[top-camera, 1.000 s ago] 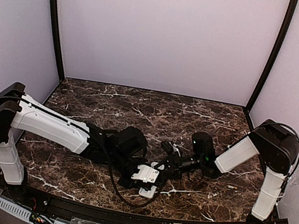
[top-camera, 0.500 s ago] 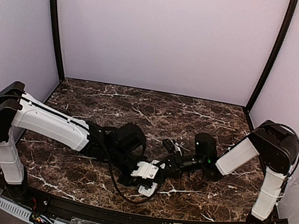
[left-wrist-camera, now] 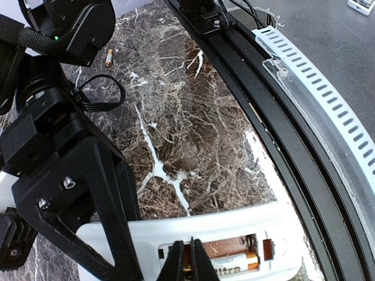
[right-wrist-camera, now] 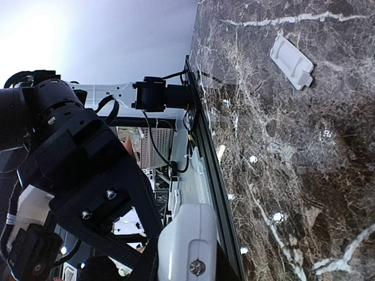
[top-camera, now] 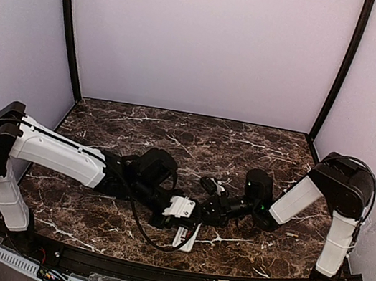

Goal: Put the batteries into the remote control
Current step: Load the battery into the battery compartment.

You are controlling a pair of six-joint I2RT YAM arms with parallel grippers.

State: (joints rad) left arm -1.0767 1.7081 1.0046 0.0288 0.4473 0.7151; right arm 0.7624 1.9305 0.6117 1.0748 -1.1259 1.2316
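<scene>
The white remote control [left-wrist-camera: 234, 225] lies back-up near the table's front edge [top-camera: 186, 239], its compartment uncovered. One battery [left-wrist-camera: 237, 261] with a printed label rests in the near slot. The far slot looks reddish-brown; I cannot tell if it holds a battery. My left gripper [left-wrist-camera: 187, 257] is shut, its tips pressed down on that battery's end. My right gripper [right-wrist-camera: 187, 257] is shut on one end of the remote [right-wrist-camera: 187, 234]; its black fingers [left-wrist-camera: 114, 228] straddle it. Another battery [left-wrist-camera: 109, 57] lies loose on the marble beside the right arm.
A small flat white cover piece [right-wrist-camera: 291, 61] lies on the marble away from the remote. The black rail and white slotted strip [left-wrist-camera: 328, 105] run along the table's front edge close to the remote. Both arms meet at the front centre [top-camera: 194, 211].
The left gripper's jaws have closed fully, and its wrist has shifted slightly left and back over the remote. The right gripper has kept its hold.
</scene>
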